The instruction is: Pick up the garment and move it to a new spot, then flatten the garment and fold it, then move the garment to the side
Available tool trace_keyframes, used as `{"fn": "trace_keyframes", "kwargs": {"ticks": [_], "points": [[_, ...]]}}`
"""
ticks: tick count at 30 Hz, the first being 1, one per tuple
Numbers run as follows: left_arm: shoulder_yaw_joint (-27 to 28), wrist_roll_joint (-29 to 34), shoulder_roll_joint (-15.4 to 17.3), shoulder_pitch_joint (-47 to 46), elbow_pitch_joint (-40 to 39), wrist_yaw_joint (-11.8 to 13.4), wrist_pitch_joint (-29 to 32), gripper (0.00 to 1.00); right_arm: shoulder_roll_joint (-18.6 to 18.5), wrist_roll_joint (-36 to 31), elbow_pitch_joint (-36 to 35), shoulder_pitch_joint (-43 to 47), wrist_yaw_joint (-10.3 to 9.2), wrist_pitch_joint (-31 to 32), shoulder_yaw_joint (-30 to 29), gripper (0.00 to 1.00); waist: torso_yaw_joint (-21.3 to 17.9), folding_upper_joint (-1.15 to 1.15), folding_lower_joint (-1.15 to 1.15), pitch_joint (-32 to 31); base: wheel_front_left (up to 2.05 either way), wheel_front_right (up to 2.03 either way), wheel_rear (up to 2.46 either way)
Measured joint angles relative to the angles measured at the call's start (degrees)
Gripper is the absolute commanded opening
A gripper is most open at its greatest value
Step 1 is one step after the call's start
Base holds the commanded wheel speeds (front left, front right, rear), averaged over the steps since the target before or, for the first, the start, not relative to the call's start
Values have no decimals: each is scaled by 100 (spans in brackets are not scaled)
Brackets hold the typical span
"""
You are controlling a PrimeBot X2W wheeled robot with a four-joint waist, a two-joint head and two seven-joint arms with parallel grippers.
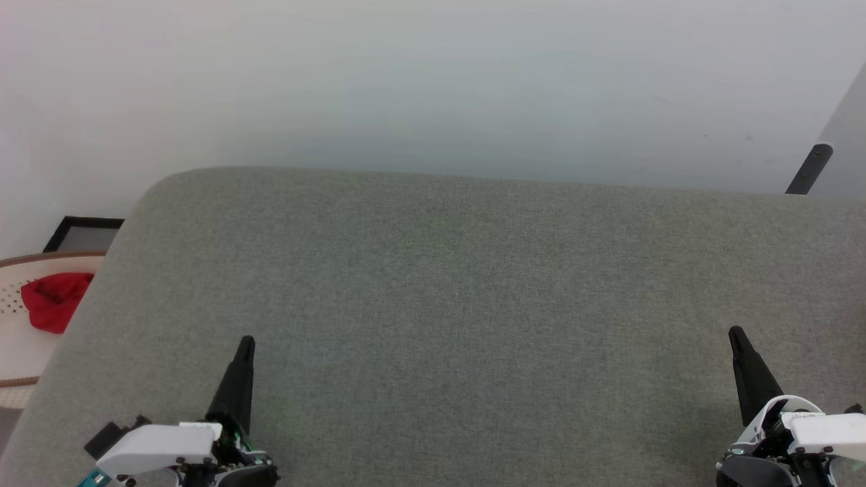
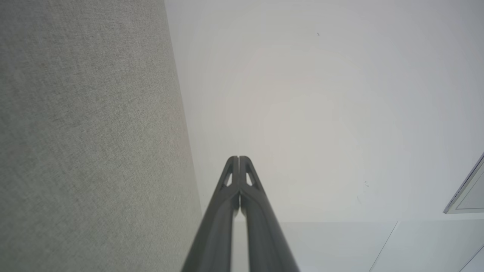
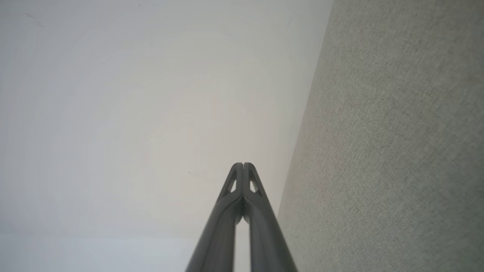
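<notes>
- Plainly, our left tool (image 1: 245,346) sits at seven o'clock over the grey fabric surface (image 1: 440,304). Its two dark fingers are pressed together and hold nothing.
- Our right tool (image 1: 737,336), at five o'clock over the same surface, is likewise closed tight and empty.
- At nine o'clock, just past the surface's edge, a bunched red cloth (image 1: 54,301) lies in a pale basket (image 1: 40,258). We cannot tell whether it is the garment.

Basket (image 1: 12,301) left of cushion (image 1: 440,304), frame (image 1: 82,235) behind basket
</notes>
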Motion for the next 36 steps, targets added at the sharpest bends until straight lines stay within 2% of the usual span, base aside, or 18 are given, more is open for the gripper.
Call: {"fn": "trace_keyframes", "kwargs": {"ticks": [36], "points": [[-1, 0, 0, 0, 0, 0, 0, 0, 0, 0, 0, 0, 0, 0, 1, 0, 0, 0, 0, 0, 0, 0, 0]]}}
